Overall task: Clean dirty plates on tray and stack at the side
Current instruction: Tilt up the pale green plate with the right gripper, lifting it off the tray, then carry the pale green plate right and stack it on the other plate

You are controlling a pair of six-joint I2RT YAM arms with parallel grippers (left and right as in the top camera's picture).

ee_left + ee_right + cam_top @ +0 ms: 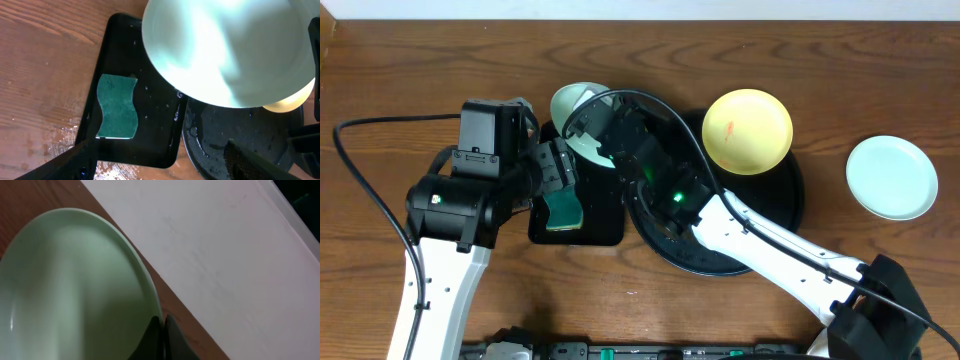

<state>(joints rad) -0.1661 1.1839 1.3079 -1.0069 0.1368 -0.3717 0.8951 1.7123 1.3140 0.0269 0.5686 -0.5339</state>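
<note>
Overhead: right arm [770, 240] reaches to upper centre. Right jaws clamped on rim of mint plate [572, 104], tilted above small tray [605, 228]. Left arm [445, 205] is nearer sponge [563, 210], left jaws apart high above it. Yellow plate [748, 130], red smear, sits on round tray [790, 200], upper right. Second mint plate [891, 177] on desk [420, 60], far right.

Left wrist: sponge [117, 106] left of centre, flat on wet small tray [150, 125], long axis up-down in frame. Held plate [225, 50] fills upper right. Room to drop on sponge judged adequate.

Right wrist: jaws together on thin rim, bottom centre. Plate [75, 290] fills left.
</note>
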